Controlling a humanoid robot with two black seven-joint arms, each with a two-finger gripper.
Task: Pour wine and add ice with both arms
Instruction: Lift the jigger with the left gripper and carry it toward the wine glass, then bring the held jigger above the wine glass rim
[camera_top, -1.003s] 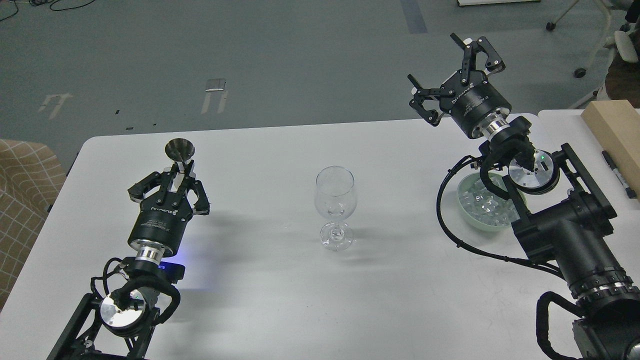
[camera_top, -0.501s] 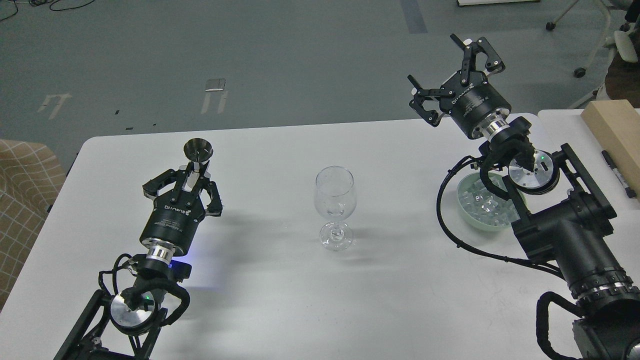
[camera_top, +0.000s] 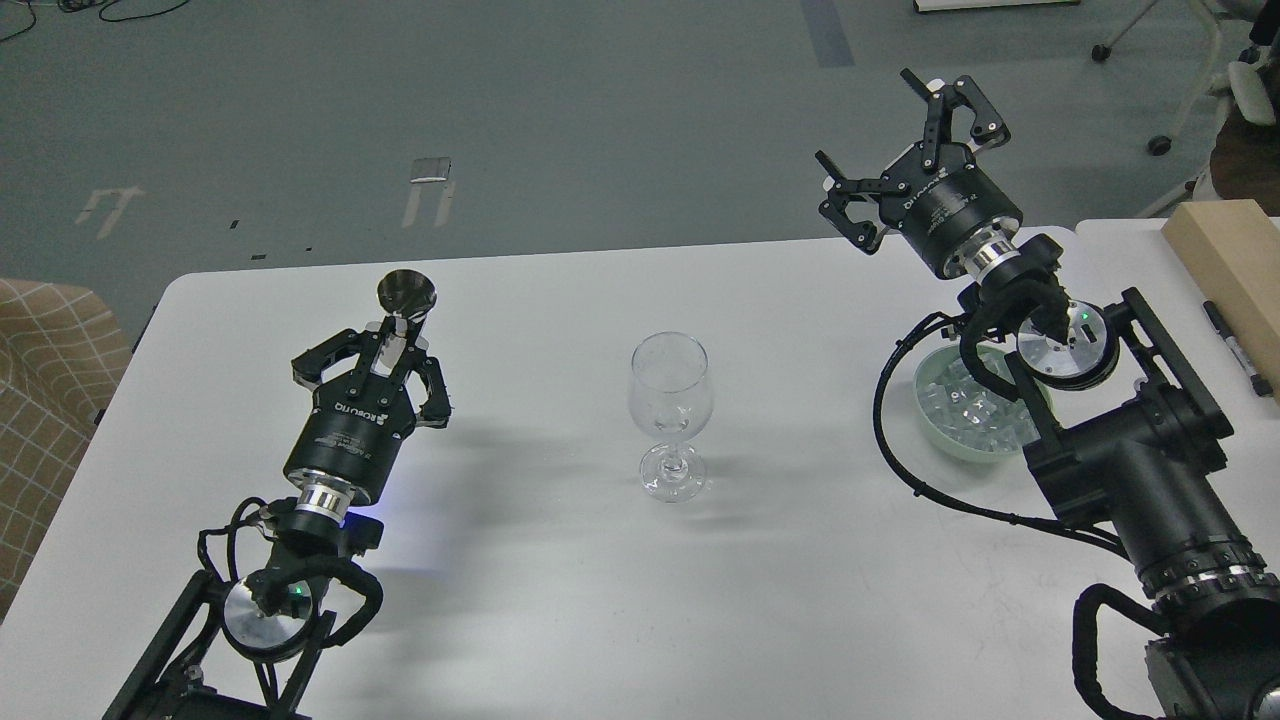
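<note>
Left gripper (camera_top: 392, 335), fingers closed on the stem of a small metal cup (camera_top: 406, 290); cup mouth tilted toward the camera, inside dark, contents not discernible. It sits over the left half of the white table (camera_top: 520, 600), well back from the near edge and short of the far edge.

Centre: wine glass (camera_top: 670, 405) upright on its foot, clear, looks empty; bare tabletop on both sides, well apart from either arm.

Right: pale green bowl (camera_top: 945, 440) on the table, holding the ice (camera_top: 965, 410), many clear cubes; right arm's wrist and cables cross over part of it. Right gripper (camera_top: 895, 150) raised past the far table edge, fingers spread wide, holding nothing.

Far right: wooden block (camera_top: 1230, 260) and a black marker (camera_top: 1235, 345) on the adjoining table (camera_top: 1120, 250), just beside the right arm.
</note>
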